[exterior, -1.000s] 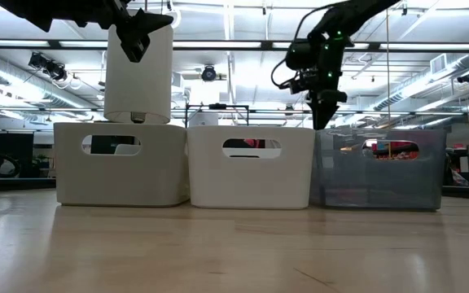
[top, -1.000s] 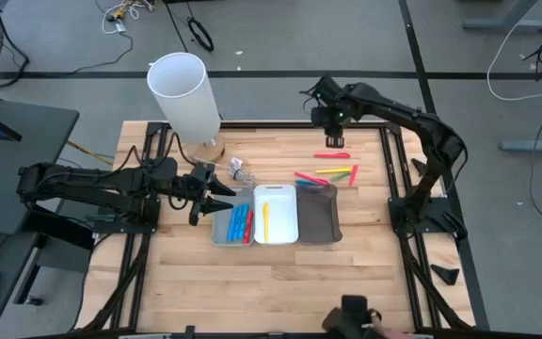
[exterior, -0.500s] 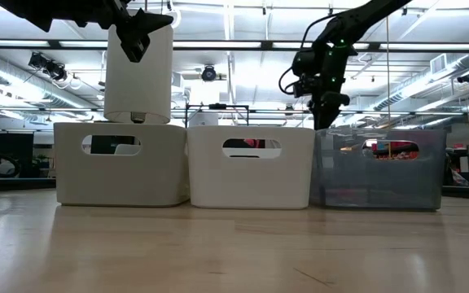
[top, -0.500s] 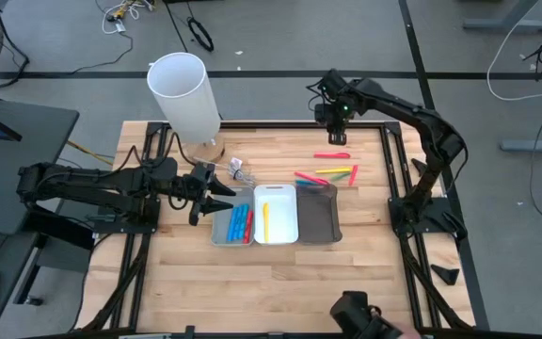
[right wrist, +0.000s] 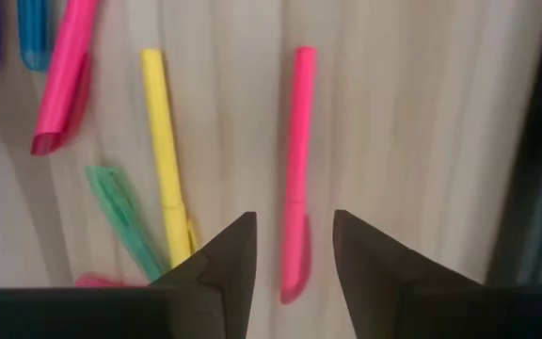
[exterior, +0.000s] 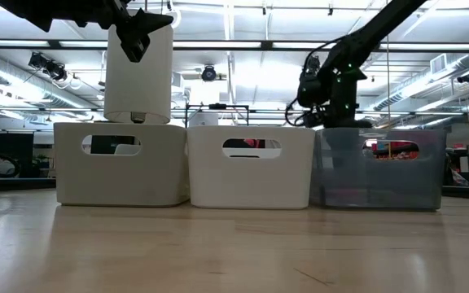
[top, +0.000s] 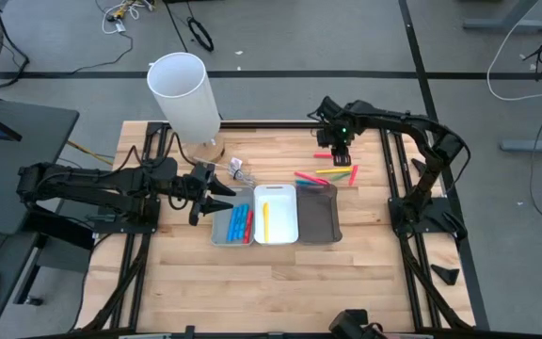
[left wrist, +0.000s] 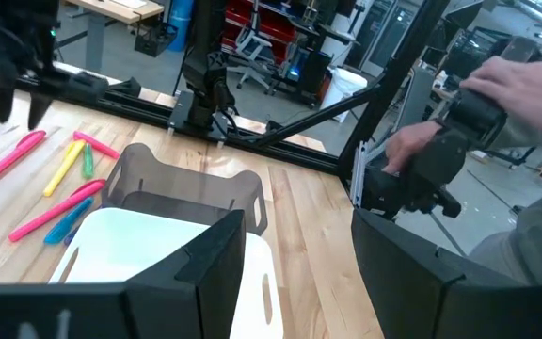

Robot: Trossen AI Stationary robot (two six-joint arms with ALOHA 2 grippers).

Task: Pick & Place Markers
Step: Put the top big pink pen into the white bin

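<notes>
Lowered since a second ago, the right gripper [top: 339, 149] now hangs just over the lone pink marker [right wrist: 296, 179] (far side of the table, beyond the dark tray [top: 319, 215]), jaws parted astride it, seemingly not yet touching. Left gripper [top: 216, 195] waits open beside the grey tray [top: 218, 235].

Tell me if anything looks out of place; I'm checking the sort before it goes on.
One thing: a red marker lies among the blue markers in the grey tray, while the white tray holds only yellow. The dark tray looks empty. Loose markers lie unsorted behind the trays.
</notes>
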